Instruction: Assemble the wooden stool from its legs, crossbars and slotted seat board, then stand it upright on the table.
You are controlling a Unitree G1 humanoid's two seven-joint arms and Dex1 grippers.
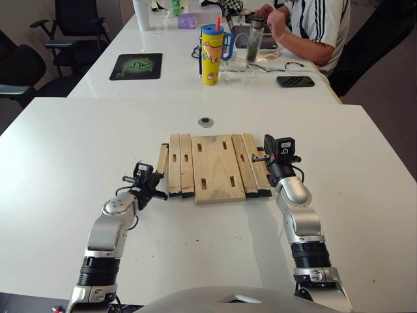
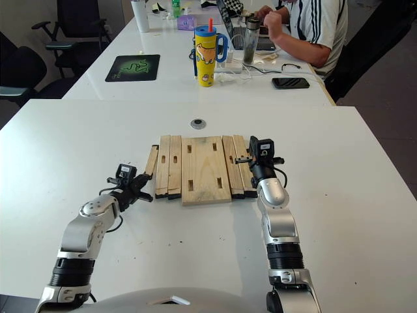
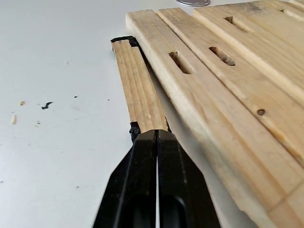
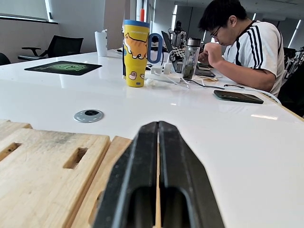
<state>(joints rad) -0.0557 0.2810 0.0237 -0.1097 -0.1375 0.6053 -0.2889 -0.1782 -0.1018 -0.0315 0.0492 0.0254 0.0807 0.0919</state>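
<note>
The slotted seat board (image 1: 220,166) lies flat in the middle of the white table (image 1: 78,150), with slotted planks (image 1: 180,163) packed tight against either side and a thin crossbar (image 3: 140,85) tucked along the outer left edge. Nothing is joined yet, so this looks like the very opening of assembly: picking a first piece. The left gripper (image 3: 156,135) sits right at the crossbar's near end, fingers pressed together and holding nothing. The right gripper (image 4: 158,126) hangs well above the planks on the right side, fingers likewise together and empty. Next, by the look of it, the left fingers must part, straddle that crossbar and draw it clear of its neighbour before any slotting begins.
</note>
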